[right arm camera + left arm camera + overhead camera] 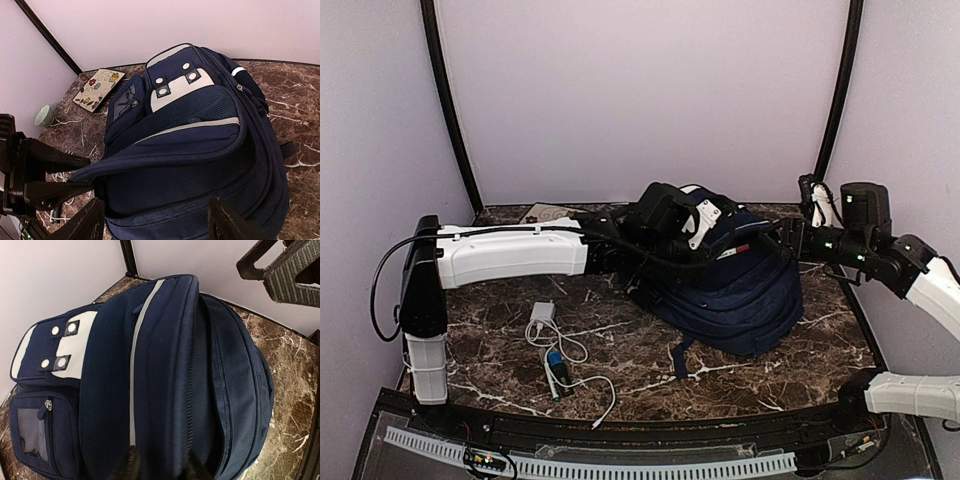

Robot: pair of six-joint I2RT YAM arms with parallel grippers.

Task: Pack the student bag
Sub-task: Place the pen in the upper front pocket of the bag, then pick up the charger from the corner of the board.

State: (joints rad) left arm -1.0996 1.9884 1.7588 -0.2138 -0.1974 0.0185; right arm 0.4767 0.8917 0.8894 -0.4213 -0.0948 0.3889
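The student bag is a navy backpack with white trim. It lies on the marble table. In the left wrist view the student bag fills the frame. My left gripper has a dark fingertip on each side of the main flap's edge. From the right wrist camera that flap is drawn out to a point at the left gripper. My right gripper is open, its fingers spread wide just in front of the bag's top end, holding nothing. From above, it hovers at the bag's right side.
A white charger with cable lies on the table left of the bag. A flowered card and a pale green cup sit near the back left corner. Walls enclose the table on three sides.
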